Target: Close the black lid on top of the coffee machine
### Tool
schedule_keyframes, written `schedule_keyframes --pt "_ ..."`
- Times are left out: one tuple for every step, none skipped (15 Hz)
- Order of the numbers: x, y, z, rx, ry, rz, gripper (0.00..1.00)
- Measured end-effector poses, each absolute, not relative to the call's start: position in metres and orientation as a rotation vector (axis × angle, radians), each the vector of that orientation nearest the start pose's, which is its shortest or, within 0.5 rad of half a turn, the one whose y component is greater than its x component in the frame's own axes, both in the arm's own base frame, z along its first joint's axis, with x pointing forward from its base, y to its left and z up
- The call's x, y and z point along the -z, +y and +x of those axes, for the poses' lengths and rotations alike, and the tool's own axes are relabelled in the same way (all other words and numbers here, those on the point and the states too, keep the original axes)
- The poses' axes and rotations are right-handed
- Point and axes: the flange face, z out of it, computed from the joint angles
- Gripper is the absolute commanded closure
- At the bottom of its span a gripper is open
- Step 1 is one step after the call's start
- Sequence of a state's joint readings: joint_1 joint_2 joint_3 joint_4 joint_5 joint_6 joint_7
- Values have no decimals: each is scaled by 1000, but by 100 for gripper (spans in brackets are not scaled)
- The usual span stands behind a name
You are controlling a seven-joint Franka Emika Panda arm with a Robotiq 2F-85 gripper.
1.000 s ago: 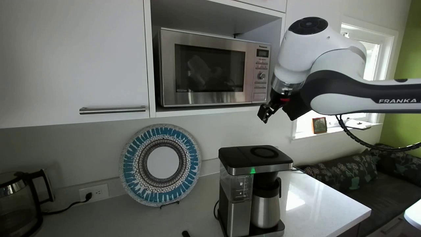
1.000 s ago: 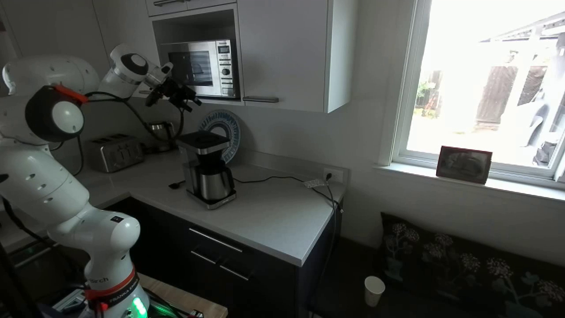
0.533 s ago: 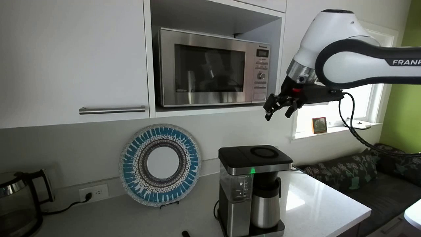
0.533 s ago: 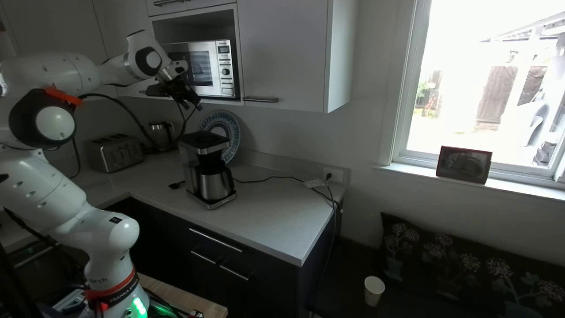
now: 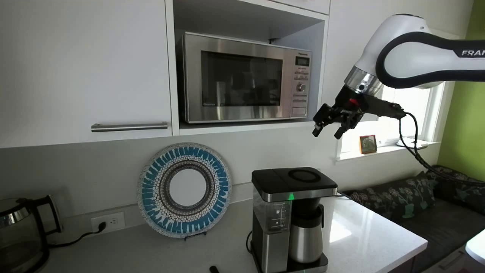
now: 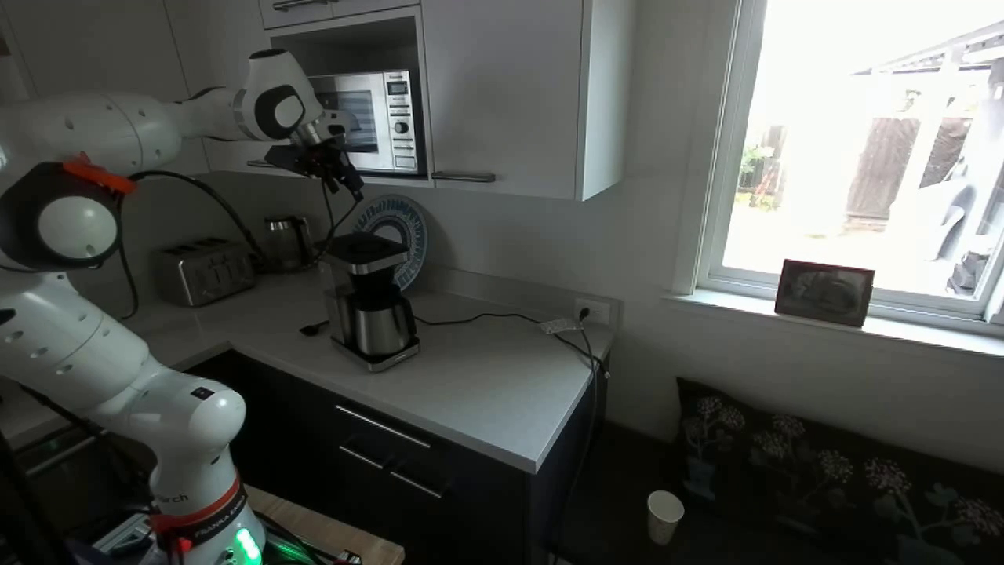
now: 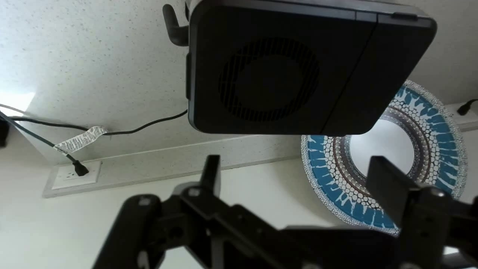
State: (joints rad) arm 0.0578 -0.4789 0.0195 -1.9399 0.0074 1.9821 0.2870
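Upper right of the frame, black two-fingered gripper [image 5: 327, 132]: in mid-air in an exterior view, tips slanting toward the lower left, jaws standing wide apart.
Blunt black fingers [image 7: 211, 172]: lower centre and lower right in the wrist view, with pale wall [image 7: 261, 190] showing through the gap; they hold only air.
Compact black-and-silver steel coffee machine [image 5: 275, 252]: upright on the pale worktop [image 5: 371, 235], lower right of centre in an exterior view; its top fills the upper middle of the wrist view.
Thin black plastic lid [image 5: 269, 180]: on top of the machine, lying flat and level with the ring-marked black panel [image 5: 305, 175] beside it, a straight seam between the two; well apart from the fingers.
Round blue-and-white patterned plate [image 5: 187, 187]: left of centre in an exterior view, leaning upright near the machine.
Silver steel microwave [image 5: 246, 76]: upper centre in an exterior view, above the plate and machine.
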Motion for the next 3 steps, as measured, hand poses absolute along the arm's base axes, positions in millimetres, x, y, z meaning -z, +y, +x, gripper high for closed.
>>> schedule_keyframes --pt "-725 33 428 771 309 -2933 0" --pt "-725 29 427 771 310 -2935 0" --pt "-725 27 427 773 315 -2936 0"
